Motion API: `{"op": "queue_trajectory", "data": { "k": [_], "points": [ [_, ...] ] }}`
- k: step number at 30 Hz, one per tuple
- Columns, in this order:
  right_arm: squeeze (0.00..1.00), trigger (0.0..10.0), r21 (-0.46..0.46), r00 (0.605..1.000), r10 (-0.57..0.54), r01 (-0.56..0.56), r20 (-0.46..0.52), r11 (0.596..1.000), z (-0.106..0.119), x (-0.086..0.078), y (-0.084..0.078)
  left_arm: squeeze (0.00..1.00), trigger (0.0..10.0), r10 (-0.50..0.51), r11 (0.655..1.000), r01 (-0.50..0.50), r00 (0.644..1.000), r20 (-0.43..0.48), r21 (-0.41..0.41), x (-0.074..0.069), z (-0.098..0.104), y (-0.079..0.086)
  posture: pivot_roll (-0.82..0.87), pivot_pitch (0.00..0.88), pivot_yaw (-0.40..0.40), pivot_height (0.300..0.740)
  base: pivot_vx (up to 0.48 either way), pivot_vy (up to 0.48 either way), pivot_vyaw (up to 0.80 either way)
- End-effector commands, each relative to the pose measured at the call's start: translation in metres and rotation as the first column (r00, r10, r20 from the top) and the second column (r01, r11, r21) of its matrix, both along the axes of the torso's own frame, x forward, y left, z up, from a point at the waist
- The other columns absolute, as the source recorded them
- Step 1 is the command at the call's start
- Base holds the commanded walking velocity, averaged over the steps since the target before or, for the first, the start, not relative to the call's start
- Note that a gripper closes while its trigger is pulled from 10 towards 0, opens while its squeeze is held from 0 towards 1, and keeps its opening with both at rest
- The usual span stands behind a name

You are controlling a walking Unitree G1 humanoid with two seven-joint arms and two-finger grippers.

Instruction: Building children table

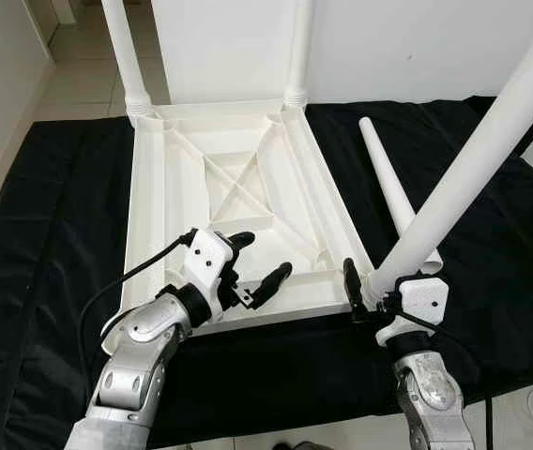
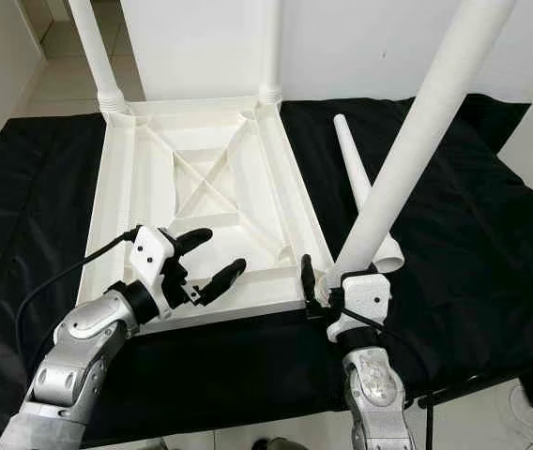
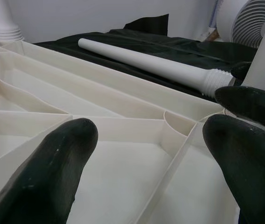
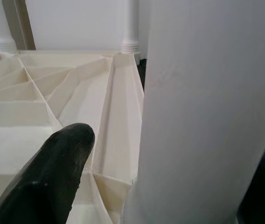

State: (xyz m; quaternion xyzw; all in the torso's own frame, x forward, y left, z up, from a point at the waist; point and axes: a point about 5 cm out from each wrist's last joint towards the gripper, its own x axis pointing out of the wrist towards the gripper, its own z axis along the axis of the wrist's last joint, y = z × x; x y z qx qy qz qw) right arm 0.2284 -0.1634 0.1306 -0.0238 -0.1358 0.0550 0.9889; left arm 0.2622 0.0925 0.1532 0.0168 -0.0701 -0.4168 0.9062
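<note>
Right claw [image 1: 365,292] open around leg [image 1: 473,159], seemingly at tabletop [image 1: 238,178] corner

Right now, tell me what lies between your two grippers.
In the left eye view, between the left gripper and the right gripper runs the near rim of the upturned tabletop, nothing else. The right gripper is open around a leg.

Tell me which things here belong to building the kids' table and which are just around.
Part of the job:
- upside-down tabletop
- two legs already standing in its far corners
- leg standing at the near right corner, between the right claw's open fingers
- spare leg lying on the cloth
- left claw, open over the near edge

Just around:
- black cloth
- tiled floor
</note>
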Motion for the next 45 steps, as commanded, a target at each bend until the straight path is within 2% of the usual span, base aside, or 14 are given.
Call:
{"op": "queue_trajectory", "data": {
  "k": [1, 10, 29, 42, 45],
  "points": [
    [0.0, 10.0, 0.029, 1.0, 0.017, -0.018, 0.018, 0.999, 0.0036, -0.0021, 0.0016, 0.0, 10.0, 0.1, 0.995, -0.1, 0.995, 0.0, -0.008, 0.0011, 0.0013, 0.0047, -0.04, 0.098, 0.0, 0.74, 0.0, 0.0, 0.0],
    [0.0, 10.0, 0.032, 1.0, -0.001, 0.001, 0.009, 0.999, 0.0036, -0.003, 0.0005, 0.0, 10.0, 0.091, 0.996, -0.091, 0.996, -0.001, -0.003, 0.0007, 0.002, 0.0048, -0.04, 0.102, 0.006, 0.74, 0.0, 0.0, 0.0],
    [0.0, 10.0, 0.018, 1.0, -0.007, 0.007, -0.017, 1.0, -0.0003, -0.0039, -0.0007, 0.0, 10.0, 0.09, 0.996, -0.09, 0.996, -0.01, 0.0, -0.0009, 0.0016, 0.0046, -0.04, 0.102, 0.004, 0.74, -0.281, 0.0, 0.0],
    [0.0, 10.0, 0.003, 1.0, -0.003, 0.004, -0.022, 1.0, -0.0009, -0.001, 0.0005, 0.0, 10.0, 0.117, 0.993, -0.117, 0.993, 0.001, -0.03, 0.0011, 0.0052, 0.0041, -0.03, 0.085, -0.003, 0.74, 0.0, 0.0, 0.0],
    [0.0, 10.0, -0.003, 1.0, -0.001, 0.001, -0.023, 1.0, -0.0005, 0.0007, 0.0015, 0.0, 10.0, 0.12, 0.993, -0.12, 0.992, 0.027, -0.023, 0.0012, 0.0068, 0.004, -0.03, 0.08, -0.007, 0.74, 0.0, 0.0, 0.0]
  ]
}}
